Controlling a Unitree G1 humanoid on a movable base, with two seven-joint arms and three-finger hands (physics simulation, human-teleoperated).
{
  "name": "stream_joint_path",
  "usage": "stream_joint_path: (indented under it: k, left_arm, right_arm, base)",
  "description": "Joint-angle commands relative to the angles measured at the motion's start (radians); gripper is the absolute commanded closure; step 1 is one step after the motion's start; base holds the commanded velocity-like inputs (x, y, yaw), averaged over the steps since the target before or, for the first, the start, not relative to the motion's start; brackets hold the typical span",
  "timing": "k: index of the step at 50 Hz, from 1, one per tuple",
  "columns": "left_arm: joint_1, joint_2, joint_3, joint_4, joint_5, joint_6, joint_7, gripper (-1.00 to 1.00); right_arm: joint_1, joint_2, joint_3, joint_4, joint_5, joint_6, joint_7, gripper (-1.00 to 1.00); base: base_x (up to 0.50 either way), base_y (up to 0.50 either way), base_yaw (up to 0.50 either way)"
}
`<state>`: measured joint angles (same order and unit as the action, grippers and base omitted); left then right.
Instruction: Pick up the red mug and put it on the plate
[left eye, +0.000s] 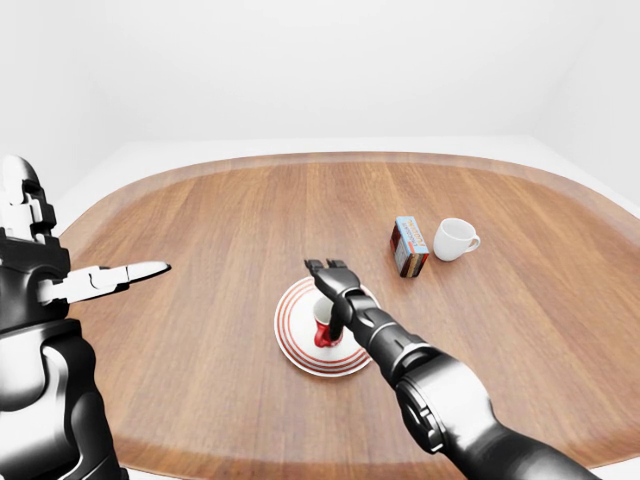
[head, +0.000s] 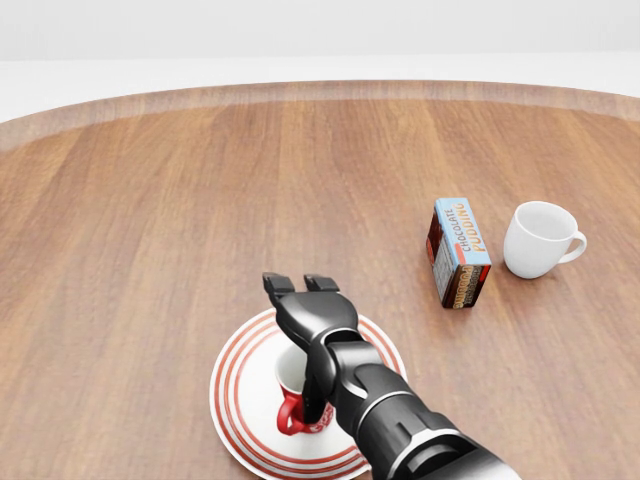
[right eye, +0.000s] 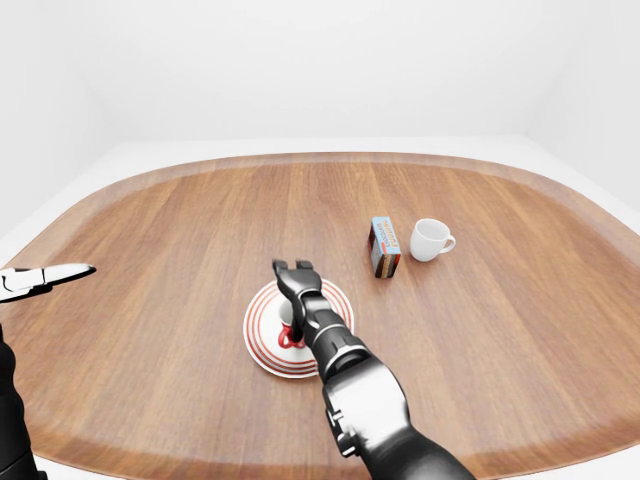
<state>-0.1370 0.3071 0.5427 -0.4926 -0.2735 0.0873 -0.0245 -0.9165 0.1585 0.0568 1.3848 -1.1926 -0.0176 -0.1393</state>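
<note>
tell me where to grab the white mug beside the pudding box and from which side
Take the white mug by its body from above or from the head view's right. It stands upright, mouth open upward. Its handle points right, and the pudding box stands close on its left, which probably crowds the fingers there.

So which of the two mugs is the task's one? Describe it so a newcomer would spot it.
On the wooden table, find the plate with red rings near the head view's bottom edge. The red mug stands on it, partly hidden by the right hand, whose fingers are spread open. The white mug sits off at the right beside a pudding box.
</note>
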Motion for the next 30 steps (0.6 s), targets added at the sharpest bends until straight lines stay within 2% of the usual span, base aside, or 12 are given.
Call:
stream_joint_path:
  k: [1, 20, 30]
  left_arm:
    - [-0.005, 0.003, -0.002, 0.0, -0.002, 0.0, 0.003, -1.0]
    - [0.003, -0.003, -0.002, 0.008, -0.001, 0.0, 0.0, -1.0]
    - [0.004, -0.001, 0.002, 0.005, -0.003, 0.0, 0.001, -1.0]
  right_arm:
    - [0.028, -0.006, 0.013, 0.006, -0.009, 0.001, -0.018, -1.0]
    - [0.03, -0.009, 0.012, 0.006, -0.007, -0.001, -0.016, -1.0]
    - [-0.004, -0.028, 0.032, -0.004, -0.019, -0.007, 0.058, -1.0]
  base:
    - [0.0, 0.0, 0.0]
    - [0.0, 0.0, 0.0]
    - [0.0, 0.0, 0.0]
